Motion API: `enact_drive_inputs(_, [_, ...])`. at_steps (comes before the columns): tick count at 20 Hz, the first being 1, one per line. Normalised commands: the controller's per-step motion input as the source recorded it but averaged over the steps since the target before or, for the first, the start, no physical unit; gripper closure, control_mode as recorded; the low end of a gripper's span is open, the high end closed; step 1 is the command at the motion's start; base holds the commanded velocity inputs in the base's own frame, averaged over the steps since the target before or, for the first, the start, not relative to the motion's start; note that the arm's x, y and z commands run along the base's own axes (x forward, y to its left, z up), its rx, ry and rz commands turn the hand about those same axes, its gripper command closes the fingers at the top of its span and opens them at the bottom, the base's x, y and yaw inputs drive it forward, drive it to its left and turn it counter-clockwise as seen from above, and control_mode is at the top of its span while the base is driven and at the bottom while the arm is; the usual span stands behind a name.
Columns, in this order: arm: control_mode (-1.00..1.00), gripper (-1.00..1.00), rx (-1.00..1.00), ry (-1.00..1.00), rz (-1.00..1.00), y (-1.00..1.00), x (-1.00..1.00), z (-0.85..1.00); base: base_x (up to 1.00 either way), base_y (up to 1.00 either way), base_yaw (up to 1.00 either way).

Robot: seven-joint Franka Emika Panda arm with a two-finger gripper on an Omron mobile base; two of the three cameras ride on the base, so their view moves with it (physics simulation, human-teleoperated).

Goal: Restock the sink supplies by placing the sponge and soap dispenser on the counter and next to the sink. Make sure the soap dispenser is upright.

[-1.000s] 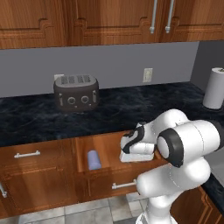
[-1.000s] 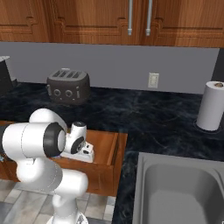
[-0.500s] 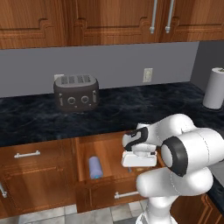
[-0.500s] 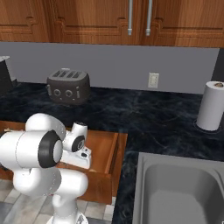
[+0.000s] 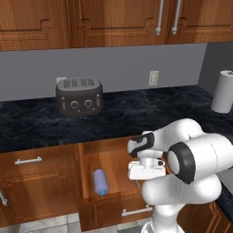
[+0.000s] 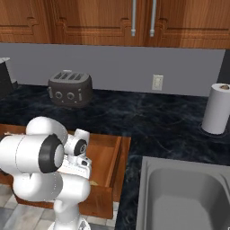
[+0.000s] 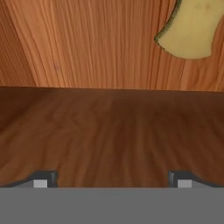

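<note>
- The drawer (image 5: pixel 91 164) stands pulled out below the table (image 5: pixel 136 113), a black stone top with faint bluish marbling above brown wooden cabinets.
- The soap dispenser (image 5: pixel 100 181), a small pale lavender bottle, lies on its side on the drawer floor near the front panel, in the left base view.
- The sponge (image 7: pixel 192 28), yellow with a darker green edge, lies on the wooden drawer floor at the upper right of the hand view, cut off by the picture's edge.
- The gripper (image 7: pixel 111 179) points down into the drawer; its fingers (image 7: pixel 41 180) stand wide apart with nothing between them and touch neither thing.
- The white hand hangs over the right half of the drawer, just beside the soap dispenser but apart from it.
- The sink (image 6: pixel 184 193), a grey metal basin, sits in the table to the right of the drawer in the right base view.
- A dark toaster (image 5: pixel 79 96) stands at the back of the table, near the wall.
- A white paper towel roll (image 6: pixel 217 108) stands upright behind the sink.
</note>
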Motion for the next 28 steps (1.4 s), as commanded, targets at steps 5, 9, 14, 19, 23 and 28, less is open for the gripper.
enact_drive_inputs(5, [-1.00, -1.00, 0.00, 0.08, 0.00, 0.00, -0.64, 0.00, 0.00, 0.00, 0.00])
enact_drive_inputs(9, [-1.00, -1.00, 0.00, 0.12, 0.00, 0.00, 0.02, 0.07, 0.00, 0.00, 0.00])
enact_drive_inputs(14, [-1.00, -1.00, 0.00, 0.08, 0.00, 0.17, 0.51, 0.01, 0.00, 0.00, 0.00])
enact_drive_inputs(19, [-1.00, -1.00, 0.00, 0.00, 0.00, 0.17, 0.17, 0.00, 0.00, 0.00, 0.00])
enact_drive_inputs(23, [-1.00, -1.00, -0.03, 0.00, 0.00, 0.31, 0.00, -0.17, 0.00, 0.00, 0.00])
enact_drive_inputs(28, [-1.00, -1.00, -0.04, -0.01, 0.00, 0.37, 0.00, -0.20, 0.00, 0.00, 0.00])
